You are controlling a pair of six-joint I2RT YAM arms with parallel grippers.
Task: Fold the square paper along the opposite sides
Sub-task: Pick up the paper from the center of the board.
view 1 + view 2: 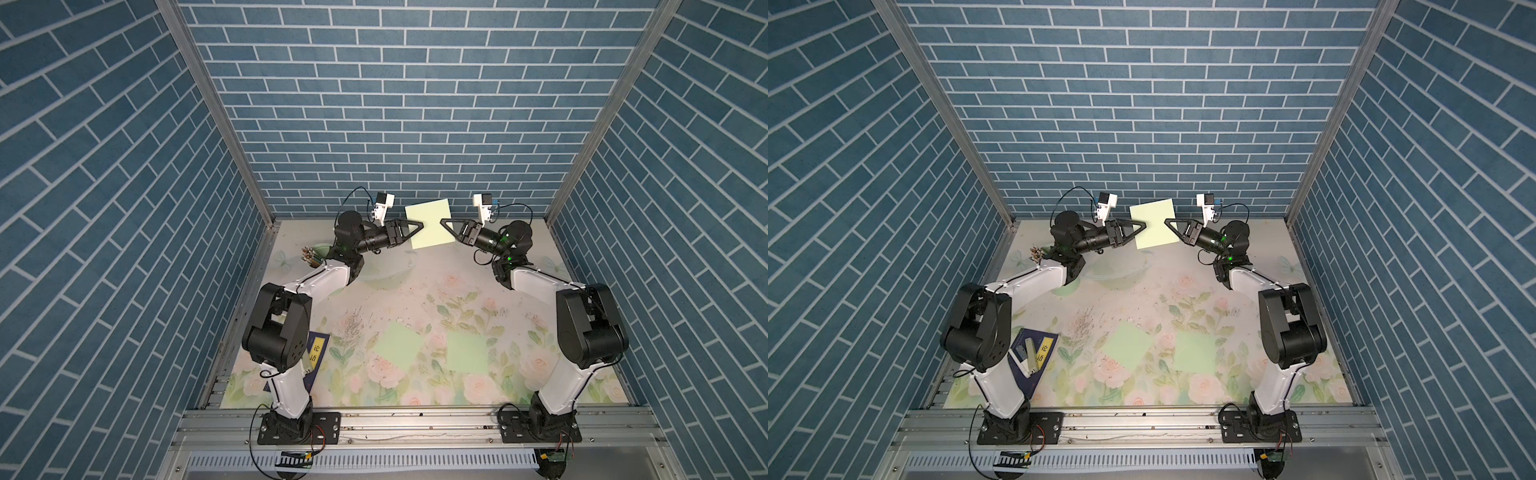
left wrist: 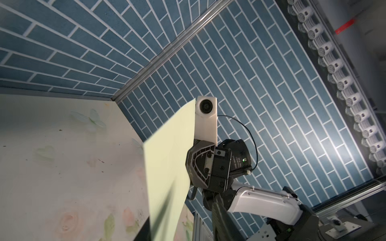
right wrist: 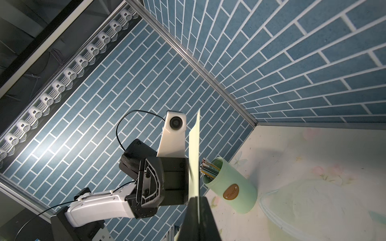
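The square paper (image 1: 432,232) (image 1: 1154,232) is pale yellow-green and hangs in the air high over the table, between my two grippers. My right gripper (image 1: 442,221) (image 1: 1167,221) is shut on the paper's right edge. In the right wrist view the sheet (image 3: 194,156) stands edge-on, pinched at the right gripper (image 3: 197,200). My left gripper (image 1: 419,225) (image 1: 1144,225) is at the paper's left edge. In the left wrist view the sheet (image 2: 167,156) runs between the left gripper's (image 2: 181,208) fingers, which stand apart, so it is open.
Two pale green sheets (image 1: 399,347) (image 1: 467,353) lie flat on the floral table near the front. A green cup of pencils (image 1: 318,251) (image 3: 231,185) stands behind the left arm. A blue book (image 1: 1034,357) lies at the front left. The brick back wall is well behind the paper.
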